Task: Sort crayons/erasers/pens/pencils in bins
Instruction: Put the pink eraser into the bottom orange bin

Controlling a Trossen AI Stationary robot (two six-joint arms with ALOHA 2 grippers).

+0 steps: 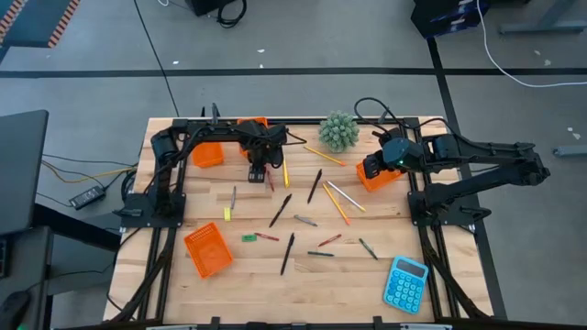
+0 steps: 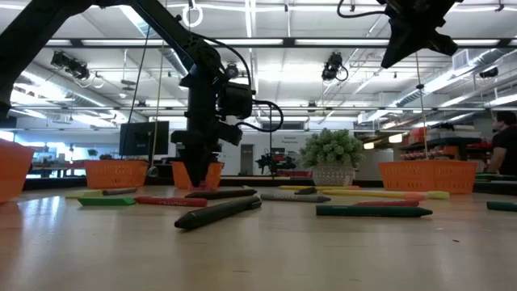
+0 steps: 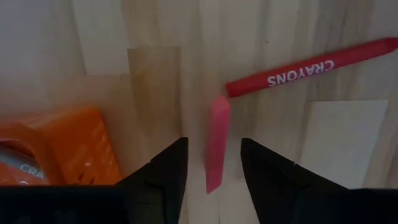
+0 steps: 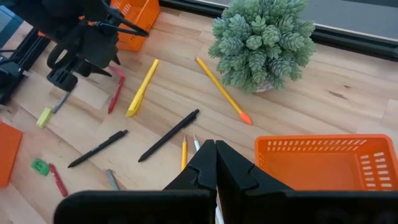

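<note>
Step in hand — picking up a pink eraser [image 3: 217,143]. The left gripper [image 1: 258,172] is lowered to the bench near its far edge, left of middle, fingers apart and straddling the eraser, which lies flat on the wood between them, not yet pinched. A red crayon [image 3: 311,66] lies just beside the eraser's far end; an orange bin [image 3: 59,146] sits close on the other side.

Right gripper [image 1: 378,165] waits with fingers together above another bin [image 1: 381,177] near the far right corner, holding nothing as far as I can see.

Next move, by my judgement — close on the eraser without catching the crayon, lift, then carry it to whichever bin takes erasers. Pens, pencils and crayons lie scattered mid-bench, unsorted.
</note>
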